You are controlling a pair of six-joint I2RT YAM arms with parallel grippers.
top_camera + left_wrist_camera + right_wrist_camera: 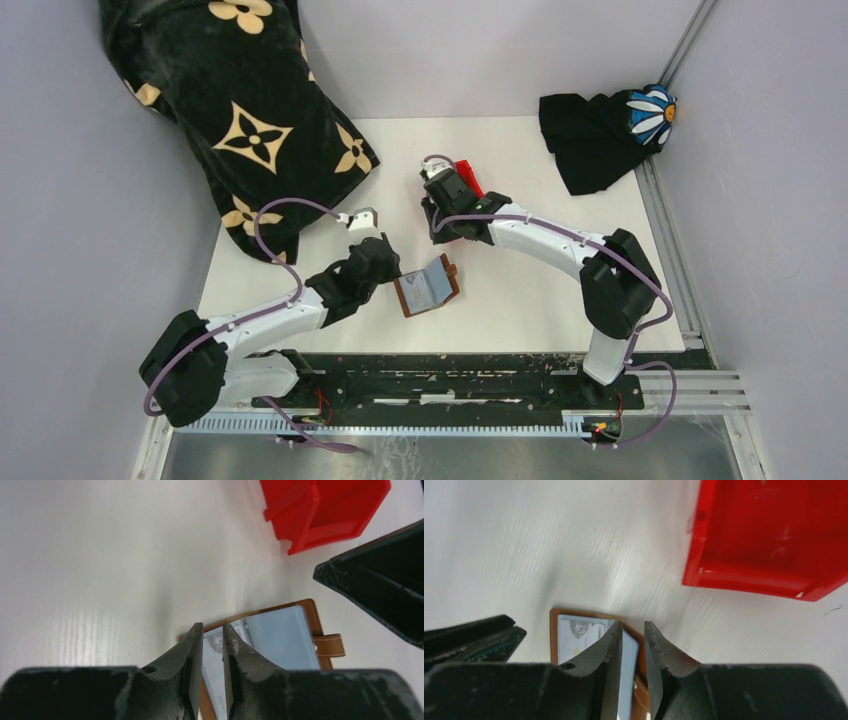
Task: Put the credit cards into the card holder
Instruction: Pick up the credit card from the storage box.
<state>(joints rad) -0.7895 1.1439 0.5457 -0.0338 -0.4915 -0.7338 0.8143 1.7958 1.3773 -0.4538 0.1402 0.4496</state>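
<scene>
The brown card holder (405, 300) lies open on the white table between the arms, its snap tab (331, 645) to the right. Light blue pages cover its two inner halves: a plain one (282, 636) and a printed one (576, 630). My left gripper (392, 268) (212, 628) hovers just left of the holder, open a little, nothing between its fingers. My right gripper (440, 233) (633, 626) hangs above the holder's far side, also slightly open and empty.
A red plastic bin (468, 178) (325, 510) (774, 530) stands behind the right gripper. A black bag with tan flower prints (240, 120) fills the back left. A black cloth with a daisy (600, 130) lies at the back right.
</scene>
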